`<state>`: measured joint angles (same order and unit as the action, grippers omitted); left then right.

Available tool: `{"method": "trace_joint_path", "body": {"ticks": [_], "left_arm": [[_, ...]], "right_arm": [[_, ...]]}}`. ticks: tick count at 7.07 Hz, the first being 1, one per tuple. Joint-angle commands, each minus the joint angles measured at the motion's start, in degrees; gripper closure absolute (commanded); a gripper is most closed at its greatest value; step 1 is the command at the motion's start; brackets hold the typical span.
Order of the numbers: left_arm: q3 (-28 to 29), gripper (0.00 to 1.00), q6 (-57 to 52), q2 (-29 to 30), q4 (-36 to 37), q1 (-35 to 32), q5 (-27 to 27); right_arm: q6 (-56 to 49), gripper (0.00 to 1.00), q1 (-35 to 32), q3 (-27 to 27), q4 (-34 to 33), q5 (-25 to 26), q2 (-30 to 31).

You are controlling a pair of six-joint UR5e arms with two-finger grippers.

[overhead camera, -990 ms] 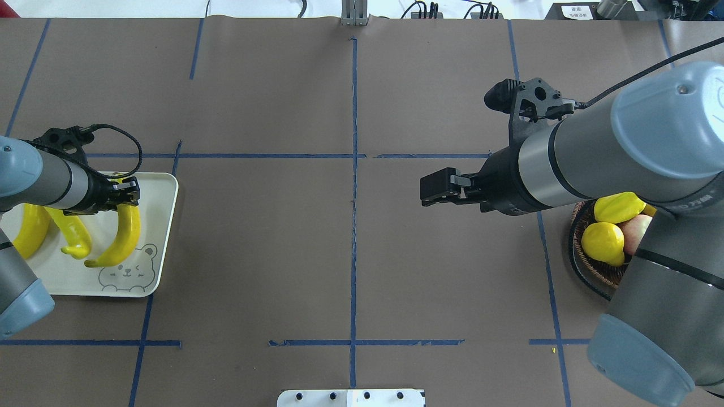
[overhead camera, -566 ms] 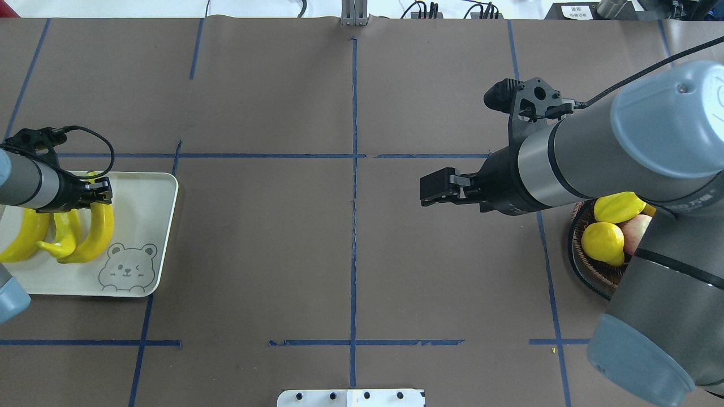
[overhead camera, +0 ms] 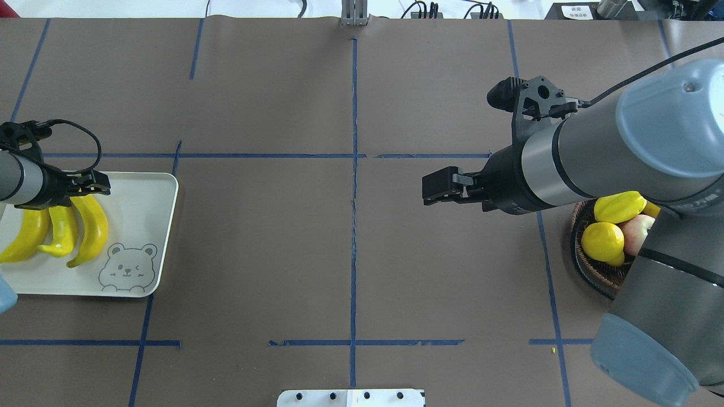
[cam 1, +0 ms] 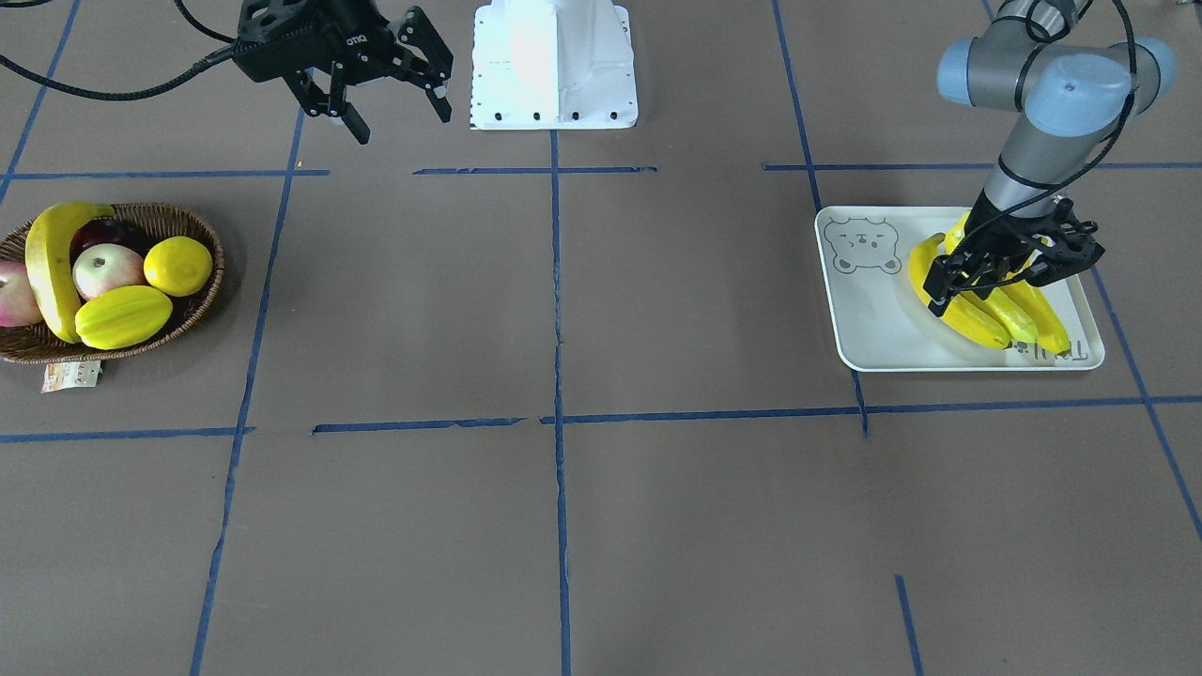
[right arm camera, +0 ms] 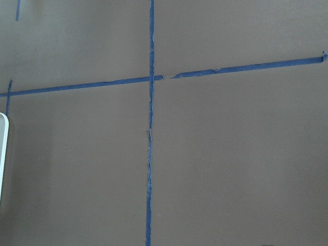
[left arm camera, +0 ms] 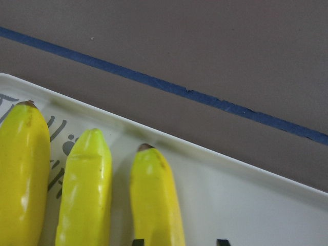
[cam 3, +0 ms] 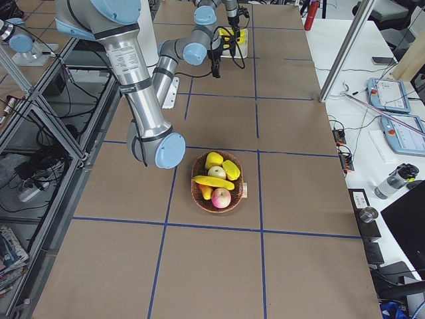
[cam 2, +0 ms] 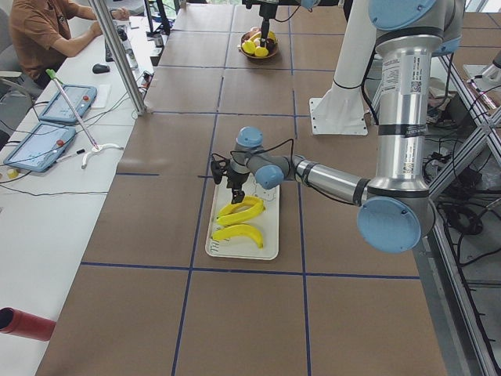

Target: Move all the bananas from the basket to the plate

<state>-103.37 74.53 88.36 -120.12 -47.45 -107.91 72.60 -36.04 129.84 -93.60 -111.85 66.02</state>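
While 3 bananas point(overhead camera: 87, 226) are lying on the plate point(overhead camera: 144, 198) under the spread left gripper point(overhead camera: 86, 191), banana 4 point(cam 1: 45, 272) is lying in the basket point(cam 1: 188, 324), nearest the right gripper point(cam 1: 402, 124), jaws apart.

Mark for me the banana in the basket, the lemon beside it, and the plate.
banana point(cam 1: 47, 272), exterior front-facing view, middle of its curved body.
lemon point(cam 1: 178, 266), exterior front-facing view, centre of its skin.
plate point(cam 1: 873, 324), exterior front-facing view, bare floor near its edge.

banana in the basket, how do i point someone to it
Find the wicker basket on the robot's right. The banana lies along its side farthest from the plate. It alone is long and curved; the lemon is round, the starfruit ridged.
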Motion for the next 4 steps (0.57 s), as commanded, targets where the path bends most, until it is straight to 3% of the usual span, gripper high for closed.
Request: {"method": "trace_joint_path", "body": {"ticks": [1,2,4], "left_arm": [[-4.4,0.01,0.2,0.5,0.6,-2.5,-6.7],[-6.7,0.01,0.5,0.9,1.1,-3.9,-10.6],[-9.9,0.0,1.8,5.8,7.6,-4.3,-12.0]], "right_arm": [[-1.0,0.0,-0.3,1.5,0.5,0.9,5.7],[-4.1,0.0,-0.8,3.8,0.7,1.0,10.3],[-14.6,0.0,-5.1,5.3,0.7,0.4,18.0]]}}
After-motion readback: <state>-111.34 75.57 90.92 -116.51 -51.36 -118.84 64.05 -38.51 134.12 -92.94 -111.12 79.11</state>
